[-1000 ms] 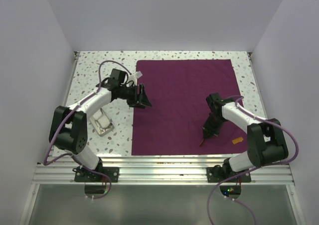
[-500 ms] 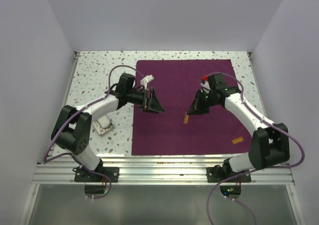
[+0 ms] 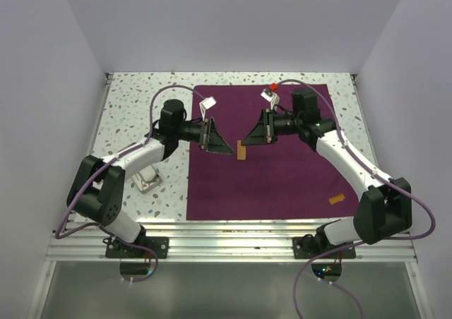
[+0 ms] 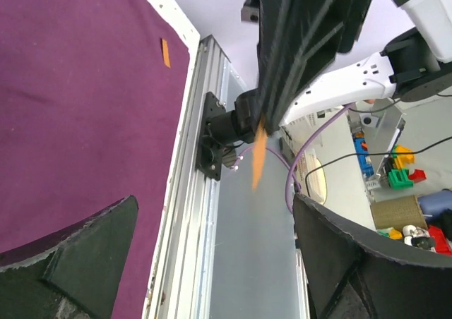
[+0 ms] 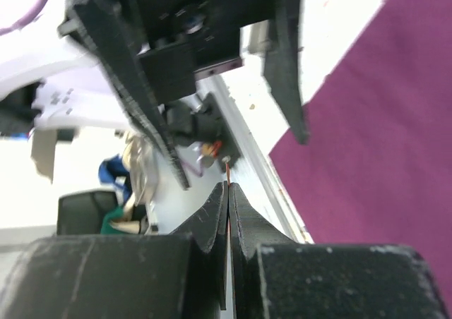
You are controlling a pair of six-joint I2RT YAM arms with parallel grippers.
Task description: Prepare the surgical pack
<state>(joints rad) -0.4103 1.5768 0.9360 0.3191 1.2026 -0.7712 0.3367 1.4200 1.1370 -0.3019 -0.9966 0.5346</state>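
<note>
Arms reach inward from both sides and meet nose to nose in the air over the dark purple cloth [image 3: 282, 171], which lies flat on the speckled table [image 3: 134, 100]. The left arm stretches rightward from its base, forearm roughly level, and the left gripper [image 3: 220, 144] points at its partner with its fingers [image 4: 85, 259] spread wide and nothing between them. The right arm bends up and over to the left, and the right gripper [image 3: 247, 142] is pinched closed on a small orange-brown tab [image 3: 241, 152] that hangs down from its tips. The left wrist view shows that tab [image 4: 259, 153] dangling below the black right gripper [image 4: 263, 118], apart from the left fingers. In the right wrist view the fingertips [image 5: 215, 209] press together with only a thin sliver of the tab showing between them. A second tab [image 3: 336, 199] lies on the cloth near its front right corner. The steel tray [image 3: 146, 178] sits on the table just left of the cloth, under the left arm. A white camera [image 3: 206, 104] stands off the left wrist, and any print on it is too small to read.
</note>
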